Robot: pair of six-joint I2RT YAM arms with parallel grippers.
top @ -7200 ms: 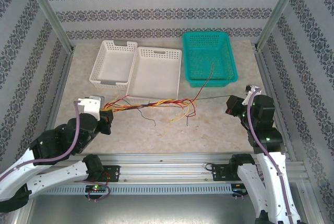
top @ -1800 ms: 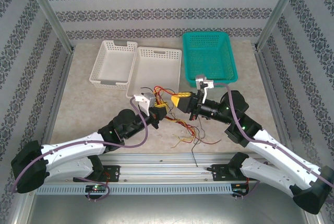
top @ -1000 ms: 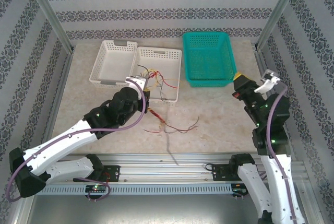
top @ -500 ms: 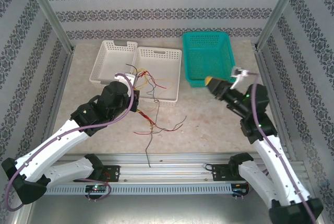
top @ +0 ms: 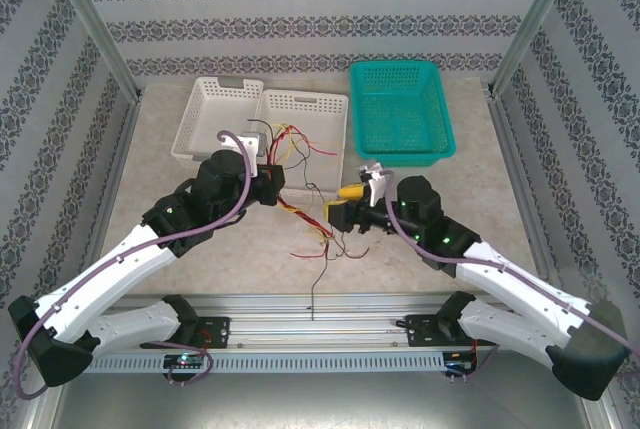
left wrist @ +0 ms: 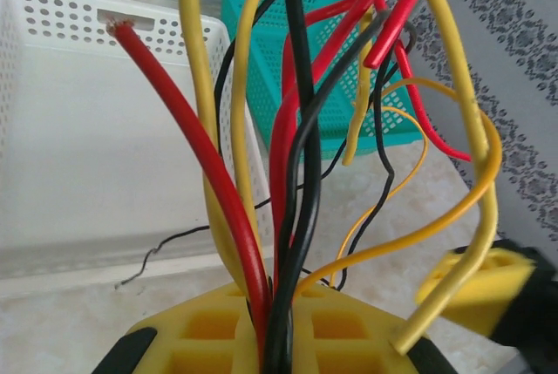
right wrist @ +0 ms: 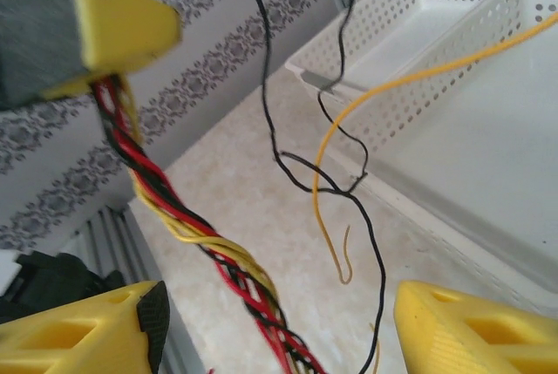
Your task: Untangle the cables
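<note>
1. A bunch of thin red, yellow and black flexible wires [top: 298,217] [left wrist: 288,156] [right wrist: 205,234], twisted together, slants down mid-table.
2. Its loose ends [top: 296,135] splay apart above the white basket [top: 320,109].
3. One black strand [top: 316,284] trails nearward.

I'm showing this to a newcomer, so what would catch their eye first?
A red, yellow and black twist of cables runs mid-table from the left fingers, clamped on it. The right fingers gape open close to it. A teal basket sits at the far right.

The cables [left wrist: 288,173] have smooth, glossy plastic sheathing. The white basket [top: 305,99] and the teal basket [top: 400,109] right of it are perforated plastic. Both sit on a matt, stone-speckled table [top: 150,139].
</note>
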